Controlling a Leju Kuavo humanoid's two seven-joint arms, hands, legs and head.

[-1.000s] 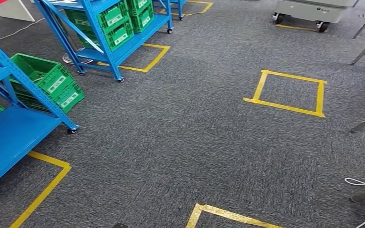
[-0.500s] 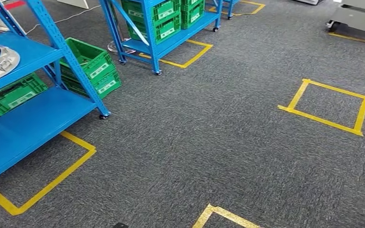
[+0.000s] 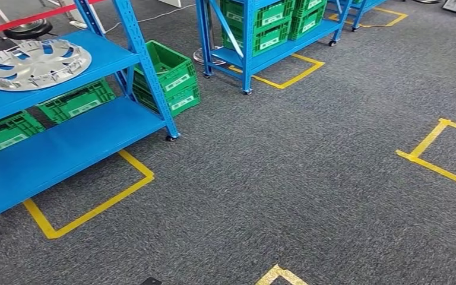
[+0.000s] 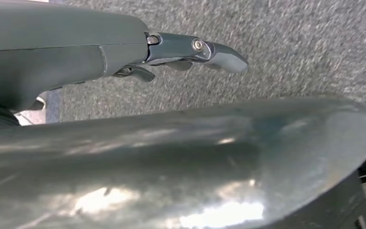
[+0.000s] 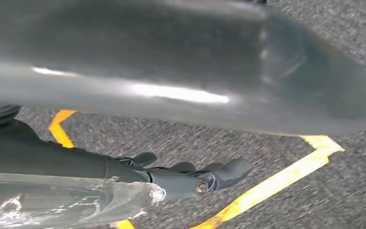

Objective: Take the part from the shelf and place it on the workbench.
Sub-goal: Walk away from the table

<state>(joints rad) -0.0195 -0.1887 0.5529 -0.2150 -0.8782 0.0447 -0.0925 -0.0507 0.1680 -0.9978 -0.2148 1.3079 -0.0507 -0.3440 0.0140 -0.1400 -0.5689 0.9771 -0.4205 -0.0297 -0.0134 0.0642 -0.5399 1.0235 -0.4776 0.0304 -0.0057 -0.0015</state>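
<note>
Head view: your part, a silver wheel cover [image 3: 35,63], lies flat on the upper deck of the nearest blue shelf [image 3: 65,148] at the left of the scene, with nothing touching it. Green crates [image 3: 77,101] sit behind the deck below it, and two more stacked green crates [image 3: 169,77] stand on the carpet just beside the shelf's corner post. A second blue shelf [image 3: 255,56] stands farther back and carries its own green bins. Yellow tape outlines [image 3: 89,208] mark squares on the grey carpet [image 3: 285,178], one of them around the foot of the nearest shelf.

Left wrist view: your left hand [image 4: 171,52] hangs over bare carpet; its fingers [image 4: 219,56] lie nearly straight and close together, with nothing between them.

Right wrist view: your right hand [image 5: 186,176] hangs over carpet crossed by yellow tape [image 5: 276,181]; its fingers [image 5: 233,169] are extended, slightly apart at the tips, and hold nothing.
</note>
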